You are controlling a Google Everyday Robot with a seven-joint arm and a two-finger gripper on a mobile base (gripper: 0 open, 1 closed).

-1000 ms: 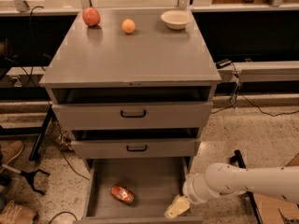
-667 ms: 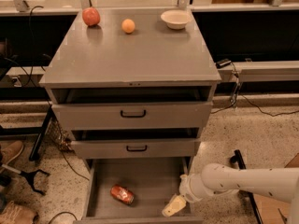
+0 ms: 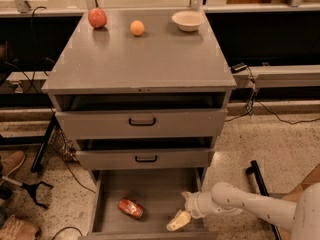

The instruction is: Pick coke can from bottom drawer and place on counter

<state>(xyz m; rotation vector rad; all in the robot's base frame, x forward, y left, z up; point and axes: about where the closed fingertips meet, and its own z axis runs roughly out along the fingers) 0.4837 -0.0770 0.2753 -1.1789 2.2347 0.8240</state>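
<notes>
The coke can lies on its side on the grey floor of the open bottom drawer, left of the middle. My gripper hangs inside the drawer near its front right corner, about a hand's width to the right of the can and not touching it. The white arm reaches in from the lower right. The counter is the grey cabinet top above.
A red apple, an orange fruit and a white bowl stand along the counter's back edge. The two upper drawers stick out slightly above the bottom drawer. Cables and a black stand lie on the floor at both sides.
The gripper has moved a little to the left and lower inside the bottom drawer, toward the can. The can has not moved.
</notes>
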